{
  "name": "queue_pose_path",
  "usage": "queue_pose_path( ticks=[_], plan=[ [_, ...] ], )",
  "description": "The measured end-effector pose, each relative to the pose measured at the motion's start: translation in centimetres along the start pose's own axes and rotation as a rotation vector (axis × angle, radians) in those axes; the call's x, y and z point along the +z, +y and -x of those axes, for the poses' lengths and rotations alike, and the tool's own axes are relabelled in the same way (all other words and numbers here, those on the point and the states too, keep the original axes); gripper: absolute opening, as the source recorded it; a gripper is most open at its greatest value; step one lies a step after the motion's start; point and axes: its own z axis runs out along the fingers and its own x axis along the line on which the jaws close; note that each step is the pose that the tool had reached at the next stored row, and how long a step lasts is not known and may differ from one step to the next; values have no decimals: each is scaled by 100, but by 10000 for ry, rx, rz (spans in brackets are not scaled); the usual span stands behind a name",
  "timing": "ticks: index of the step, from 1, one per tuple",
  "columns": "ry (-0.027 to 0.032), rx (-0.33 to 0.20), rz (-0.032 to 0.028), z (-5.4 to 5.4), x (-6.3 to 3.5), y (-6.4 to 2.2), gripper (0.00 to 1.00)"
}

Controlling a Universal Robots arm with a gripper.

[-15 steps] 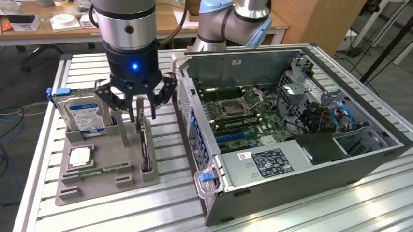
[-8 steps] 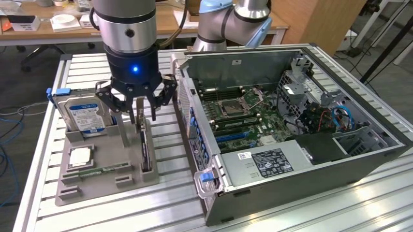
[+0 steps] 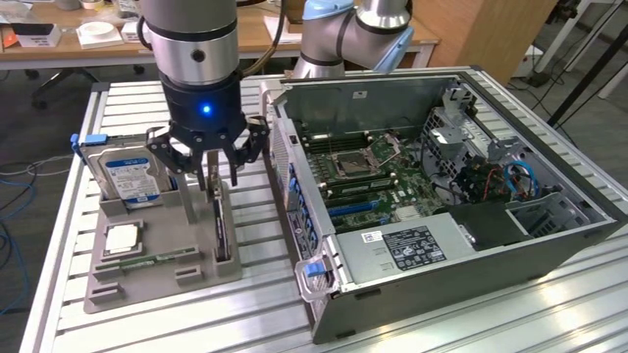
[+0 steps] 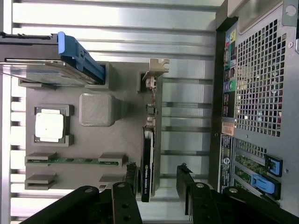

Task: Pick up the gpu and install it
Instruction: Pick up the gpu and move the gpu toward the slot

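The fingers (image 3: 238,154) are spread wide and grasp nothing; they hang just above the grey holder (image 3: 157,276) on the slatted surface (image 3: 490,323). The gpu (image 3: 222,224) stands on edge in a slot of that holder, below the fingers and in line with the gap between them. In the wrist view one end of the card (image 4: 148,163) lies between the two fingers (image 4: 186,189), but not in the middle: it sits close to the finger on the hard drive (image 3: 128,176) side and well clear of the finger on the computer case (image 3: 442,184) side. That looks like the main risk. If the fingers close from this offset, the nearer one would probably meet the card first and push it sideways in its slot, so it could tilt or jam. A descent slightly off line could also land a fingertip on the card's top edge. A grip this near one end might let the long card swing once it is lifted.
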Motion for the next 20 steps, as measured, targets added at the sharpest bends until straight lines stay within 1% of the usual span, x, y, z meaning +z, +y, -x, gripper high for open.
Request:
queue_pose_path(
  ticks=[20],
  plan=[
    [0,0,0,0,117,-5,47]
  ],
)
